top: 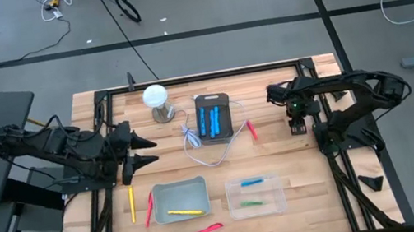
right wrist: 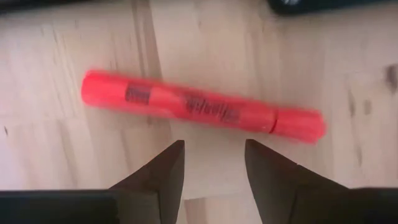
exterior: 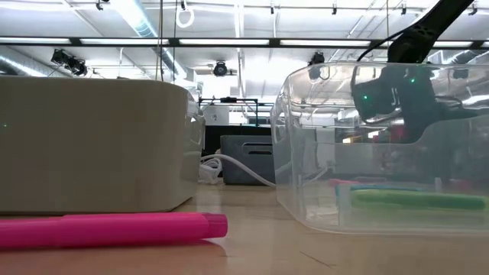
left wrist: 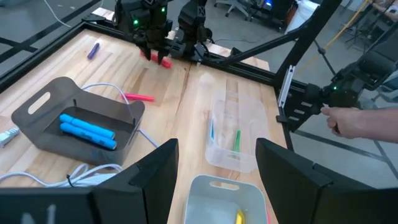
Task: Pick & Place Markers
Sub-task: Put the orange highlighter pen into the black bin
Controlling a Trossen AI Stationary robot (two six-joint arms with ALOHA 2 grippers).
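While right end effector (right wrist: 208,163) hangs parted above red marker (right wrist: 202,107), left end effector (left wrist: 214,163) parted.

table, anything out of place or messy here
Yes: markers lie scattered on the table outside the bins, a pink one by the front edge, yellow and red ones left of the grey bin, another red beside the dark tray.

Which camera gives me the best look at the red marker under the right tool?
Right wrist view: the red marker lies flat on the wood, filling the frame just beyond the open right tool. The left wrist view shows it small and distant under that tool. I can't make it out in the high or low views.
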